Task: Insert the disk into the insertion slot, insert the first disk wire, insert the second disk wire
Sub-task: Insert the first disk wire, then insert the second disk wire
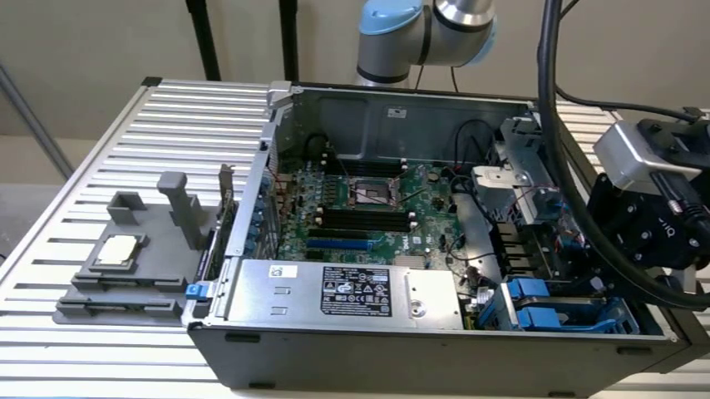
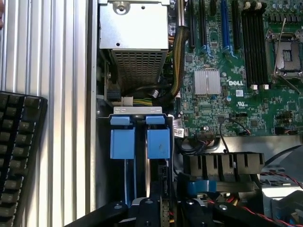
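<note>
The disk (image 2: 158,144), in its blue carrier, stands edge-on in the insertion slot (image 1: 577,314) at the near right corner of the computer case (image 1: 332,353), right of the power supply (image 1: 344,291). The hand (image 2: 156,210) hangs close over the slot; it is partly open; whether it is gripping anything cannot be told

power-supply box (image 1: 344,291) — exterior view's left of insertion slot (image 1: 549,306) | motherboard (image 1: 367,208) behind box

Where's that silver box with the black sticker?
The silver box sits inside the computer case against its near wall, on the exterior view's left of the blue drive cage.
</note>
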`<state>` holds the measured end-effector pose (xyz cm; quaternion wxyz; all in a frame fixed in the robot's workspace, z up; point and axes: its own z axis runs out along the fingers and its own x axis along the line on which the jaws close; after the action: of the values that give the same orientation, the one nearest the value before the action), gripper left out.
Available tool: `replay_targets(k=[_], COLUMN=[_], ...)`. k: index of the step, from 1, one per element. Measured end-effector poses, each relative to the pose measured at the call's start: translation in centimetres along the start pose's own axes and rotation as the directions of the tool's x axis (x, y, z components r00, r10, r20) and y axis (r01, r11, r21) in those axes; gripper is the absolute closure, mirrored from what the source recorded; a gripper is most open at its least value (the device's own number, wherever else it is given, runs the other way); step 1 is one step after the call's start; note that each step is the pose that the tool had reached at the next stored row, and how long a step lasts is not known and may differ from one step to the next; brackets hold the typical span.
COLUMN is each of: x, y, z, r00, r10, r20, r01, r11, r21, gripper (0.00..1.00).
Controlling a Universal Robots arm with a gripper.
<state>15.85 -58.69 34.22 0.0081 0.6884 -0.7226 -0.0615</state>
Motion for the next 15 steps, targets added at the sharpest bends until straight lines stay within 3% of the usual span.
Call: replay_targets(k=[5, 15], x=[0.0, 0.1], y=[1.14, 1.19], z=[-0.38, -0.38], r00=[1.0000, 1.0000], r10=[0.000, 0.000], r20=[0.0004, 0.0023], r01=[0.000, 0.000], r11=[1.0000, 1.0000], r21=[0.0010, 0.0009], gripper=[0.76, 0.76])
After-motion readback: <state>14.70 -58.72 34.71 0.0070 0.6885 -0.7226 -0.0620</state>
